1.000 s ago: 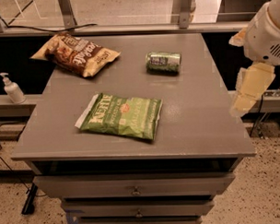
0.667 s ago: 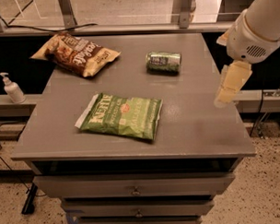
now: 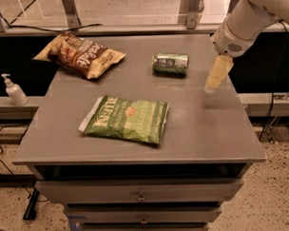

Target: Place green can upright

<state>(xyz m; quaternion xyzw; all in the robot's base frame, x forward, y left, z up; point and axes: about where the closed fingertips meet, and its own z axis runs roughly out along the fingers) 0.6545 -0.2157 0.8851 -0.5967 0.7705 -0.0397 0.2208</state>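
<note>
Over on the far right of the grey table (image 3: 207,134), the gripper (image 3: 214,79) hangs above the surface, pointing down, and from this angle there is no telling whether it is spread or closed. It holds nothing. The green can (image 3: 170,63) lies on its side toward the back, left of the gripper and apart from it. A green crisp bag (image 3: 126,119) lies flat mid-table, and a brown crisp bag (image 3: 80,55) sits at the back left.
</note>
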